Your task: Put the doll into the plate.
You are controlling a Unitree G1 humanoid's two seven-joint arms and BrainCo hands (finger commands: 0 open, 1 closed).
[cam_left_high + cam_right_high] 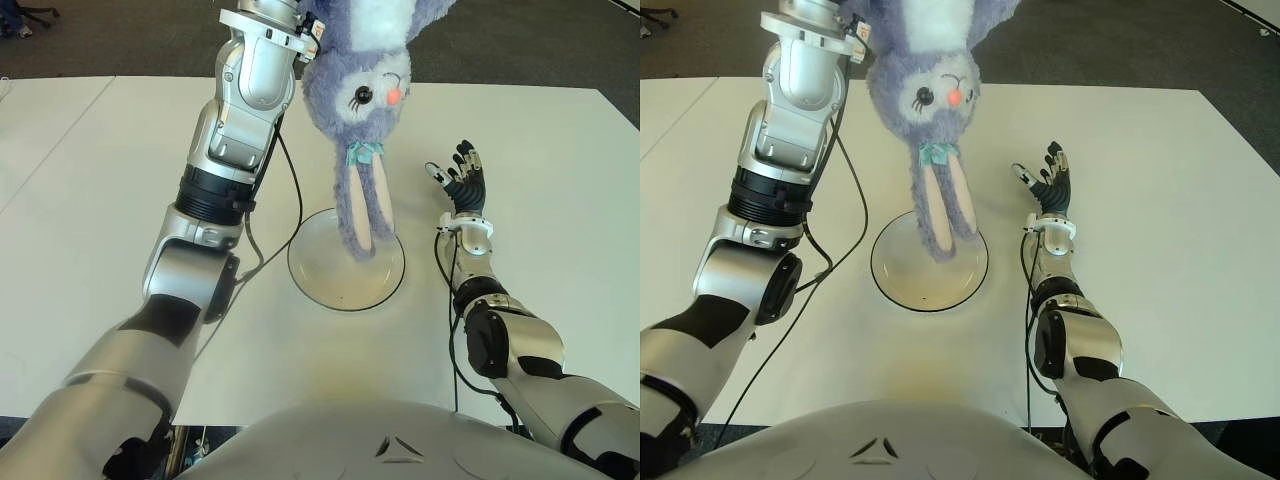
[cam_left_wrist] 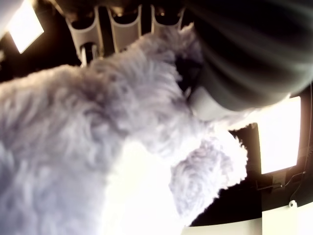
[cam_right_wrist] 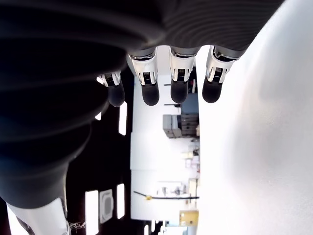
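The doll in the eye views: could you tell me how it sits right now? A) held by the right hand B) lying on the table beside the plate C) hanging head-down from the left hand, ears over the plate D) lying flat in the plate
C: the doll hangs upside down from the raised left hand, its long ears dangling over the plate; the right hand shows open beside the plate, holding nothing.

Setting reads as a robotics lab or test room, not a home: a wide plain white table [image 1: 120, 170] with a seam between joined sections at the far left, standing on dark grey carpet [image 1: 120, 40] that runs along the far side. A black wheeled base of an office chair [image 1: 28, 14] shows at the far left corner, and loose black cables [image 1: 845, 215] trail openly over the tabletop from the robot's arms. The right wrist view catches bright rectangular ceiling light panels [image 3: 92, 210] and, well off, shelving or equipment too small to identify.
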